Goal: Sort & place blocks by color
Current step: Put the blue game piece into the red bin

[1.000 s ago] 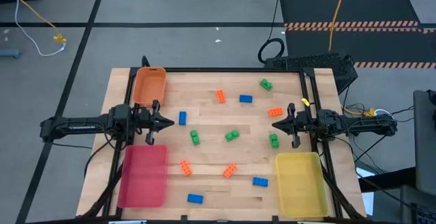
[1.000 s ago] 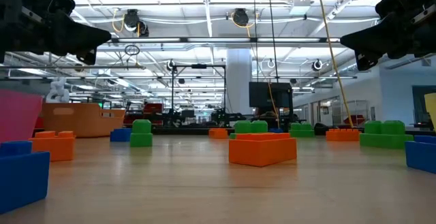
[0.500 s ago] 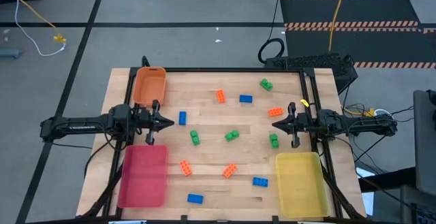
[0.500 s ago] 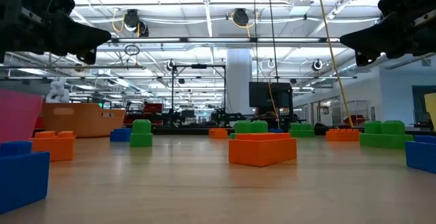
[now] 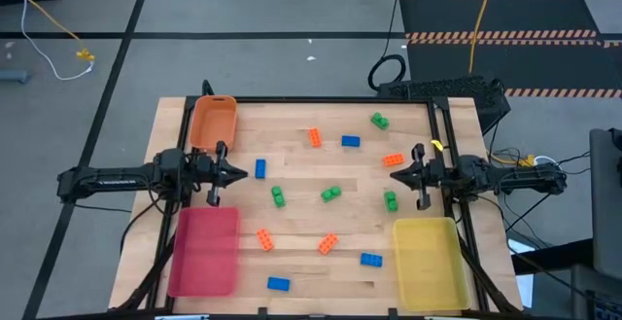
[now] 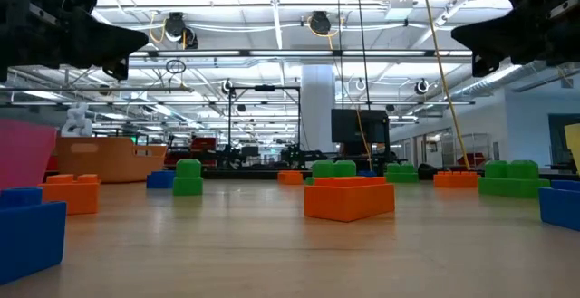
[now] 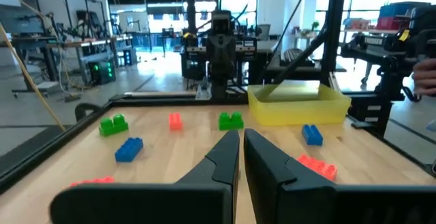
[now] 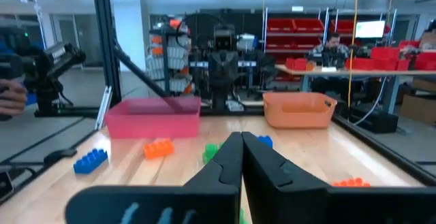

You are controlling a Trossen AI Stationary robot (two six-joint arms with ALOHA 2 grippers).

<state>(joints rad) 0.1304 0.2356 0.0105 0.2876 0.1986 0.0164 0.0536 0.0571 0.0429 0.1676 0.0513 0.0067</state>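
Note:
About a dozen small studded blocks lie flat and scattered on the wooden table: orange (image 5: 315,137), (image 5: 393,160), (image 5: 264,239), (image 5: 328,244); blue (image 5: 351,141), (image 5: 260,168), (image 5: 370,259), (image 5: 278,283); green (image 5: 379,121), (image 5: 278,196), (image 5: 331,194), (image 5: 391,200). My left gripper (image 5: 239,174) hovers shut at the table's left side, pointing right, with the blue block just beyond its tips. My right gripper (image 5: 393,175) hovers shut at the right side, pointing left, between an orange and a green block. Both hang well above the tabletop in the low view, the left gripper (image 6: 136,43) and the right gripper (image 6: 462,37).
An orange tray (image 5: 213,123) sits at the far left corner, a pink tray (image 5: 205,250) at the near left, a yellow tray (image 5: 429,262) at the near right. A dark frame (image 5: 335,99) rims the table. Bare wood lies between the blocks mid-table.
Both grippers have risen a little above the table, the right one more than the left. Both stay shut. No block has moved.

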